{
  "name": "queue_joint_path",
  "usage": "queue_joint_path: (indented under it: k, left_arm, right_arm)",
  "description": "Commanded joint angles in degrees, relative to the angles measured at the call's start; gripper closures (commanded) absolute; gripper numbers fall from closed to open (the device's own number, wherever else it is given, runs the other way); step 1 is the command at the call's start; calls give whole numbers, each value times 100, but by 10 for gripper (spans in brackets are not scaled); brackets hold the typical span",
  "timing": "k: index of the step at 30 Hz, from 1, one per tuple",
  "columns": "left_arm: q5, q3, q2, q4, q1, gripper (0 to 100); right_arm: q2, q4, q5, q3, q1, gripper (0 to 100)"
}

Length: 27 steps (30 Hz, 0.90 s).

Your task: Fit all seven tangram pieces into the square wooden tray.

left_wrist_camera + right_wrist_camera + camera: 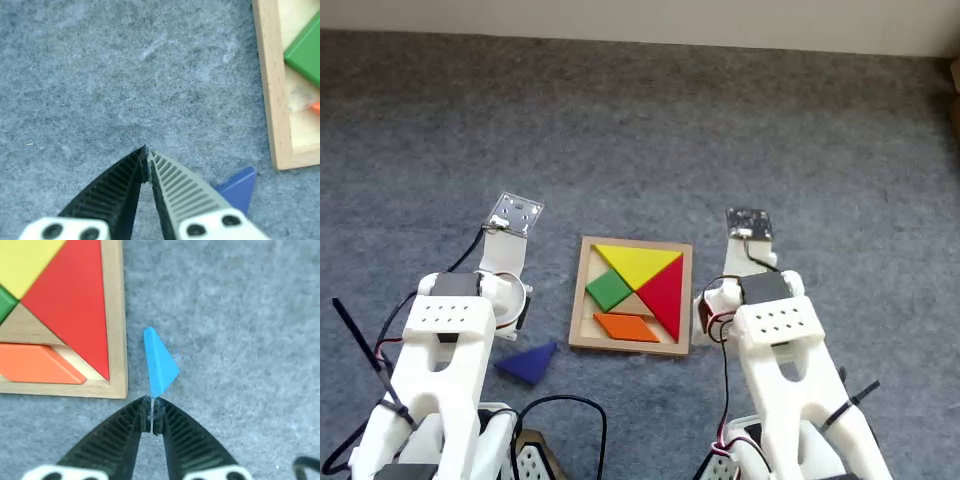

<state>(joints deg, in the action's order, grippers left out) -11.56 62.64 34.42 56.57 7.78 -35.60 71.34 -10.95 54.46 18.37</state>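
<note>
The square wooden tray [577,310] lay flat on a grey-blue carpet [620,150], between the two arms. Five pieces were inside it. A big yellow triangle [638,262] lay along the far side and a big red triangle [665,295] along the right side, and the two touched each other. A green square [608,290] sat by the left rim, turned on its corner. An orange parallelogram [627,327] lay along the near rim. A small wood-coloured triangle lay between the green, red and orange pieces.

A dark blue triangle [530,362] lay flat on the carpet outside the tray, near its near left corner and apart from the rim, just beside the left arm [445,330]. The left gripper [146,160] hung over bare carpet with its black finger [117,185] and grey finger [182,192] pressed together and nothing between them. In the left wrist view the dark blue triangle [239,189] was right next to the grey finger and partly hidden behind it; I could not tell if they touched. The tray rim [272,100] was near, to the side.

The right gripper [151,407] was just outside the tray's right rim [116,315], near the near right corner. Its fingers were closed on one corner of a light blue triangle [159,362], which stood out in front of the tips, beside the rim but not touching it.
</note>
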Motion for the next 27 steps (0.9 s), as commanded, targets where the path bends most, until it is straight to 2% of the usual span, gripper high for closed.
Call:
queue_joint_path:
  k: [1,8,15,21,27]
  left_arm:
    - [26,-84,136,-70,31,992]
    - [26,-92,136,-70,31,992]
    - [26,-92,136,-70,31,992]
    - [26,-92,127,-70,31,992]
    - [26,-92,127,-70,31,992]
  right_arm:
    - [-92,22,193,-242,-22,967]
    - [514,22,176,-277,-66,812]
    - [963,-585,193,-268,-57,809]
    - [1262,-673,149,-418,66,809]
    - [1279,-699,-703,-593,541,808]
